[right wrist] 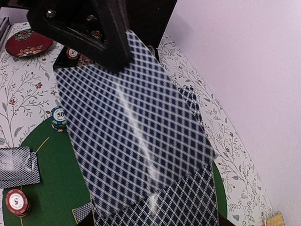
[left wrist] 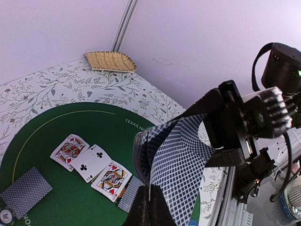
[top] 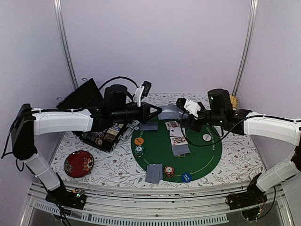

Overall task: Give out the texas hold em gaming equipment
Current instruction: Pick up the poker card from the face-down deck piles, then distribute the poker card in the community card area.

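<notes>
Above the mat's (top: 207, 160) far edge, the left pincer (left wrist: 149, 200) is pressed shut on one end of a card (left wrist: 181, 160) whose long axis runs across to the right pincer (left wrist: 221, 136), which seems to clamp the deck (right wrist: 193, 202), so pulling it free likely means drawing leftward.

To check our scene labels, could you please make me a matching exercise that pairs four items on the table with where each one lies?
Things:
1 orange disc
2 blue disc
3 red floral dish
4 woven piece

Places:
A far right corner, by the wall
B off the green mat, near left
C the mat's near edge
D the mat's left edge, beside a green chip stack

Pairs: 1-D, 2-C, 3-B, 4-A
</notes>
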Tool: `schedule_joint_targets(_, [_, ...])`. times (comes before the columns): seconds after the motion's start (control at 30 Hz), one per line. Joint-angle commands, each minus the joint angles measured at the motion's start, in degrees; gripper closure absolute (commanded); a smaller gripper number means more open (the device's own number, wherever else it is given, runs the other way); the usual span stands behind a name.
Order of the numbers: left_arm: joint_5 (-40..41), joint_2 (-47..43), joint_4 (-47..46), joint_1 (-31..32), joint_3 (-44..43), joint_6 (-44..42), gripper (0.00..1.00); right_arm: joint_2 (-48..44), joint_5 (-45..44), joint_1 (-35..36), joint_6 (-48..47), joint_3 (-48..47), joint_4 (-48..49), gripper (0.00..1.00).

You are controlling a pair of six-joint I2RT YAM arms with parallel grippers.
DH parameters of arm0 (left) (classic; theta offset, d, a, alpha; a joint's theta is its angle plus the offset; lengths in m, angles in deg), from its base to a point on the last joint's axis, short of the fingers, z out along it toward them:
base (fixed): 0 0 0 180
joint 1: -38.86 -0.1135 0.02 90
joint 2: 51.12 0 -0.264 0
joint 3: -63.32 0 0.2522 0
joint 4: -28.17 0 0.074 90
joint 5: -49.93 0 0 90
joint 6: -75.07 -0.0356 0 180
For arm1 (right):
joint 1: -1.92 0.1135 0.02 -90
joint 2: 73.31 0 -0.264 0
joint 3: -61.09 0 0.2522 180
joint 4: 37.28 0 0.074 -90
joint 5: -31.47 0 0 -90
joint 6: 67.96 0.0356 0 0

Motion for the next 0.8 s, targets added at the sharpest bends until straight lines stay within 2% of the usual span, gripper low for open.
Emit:
schedule_joint_targets(0.0, [1.06, -4.45, -2.15, -0.89, 3.74, 2.54, 1.0, -1.57, -0.93, -2.45, 2.28, -0.58, 2.4, 0.54])
schedule_joint_targets(0.23, [-2.56, -5.7, -9.42, -1.33, 10.21, 11.9, 1.0, -0.68, -7.57, -7.09, 6.05, -0.32, 3.17, 0.54])
schedule_joint_targets(0.4, [-5.48, 4.17, -14.65, 1.56, 11.05, 19.75, 1.0, -0.85, -13.04, -8.48, 7.57, -0.12, 3.43, 0.54])
schedule_joint_targets(0.57, [-7.89, 16.38, -18.85, 4.58, 6.73, 25.96, 1.0, -1.54, -15.0, -9.05, 8.18, 0.39, 3.67, 0.55])
schedule_joint_targets(0.77, [-3.24, 23.25, -18.17, 7.68, 3.29, 29.03, 1.0, -2.91, -14.71, -9.05, 8.17, 1.74, 3.19, 0.55])
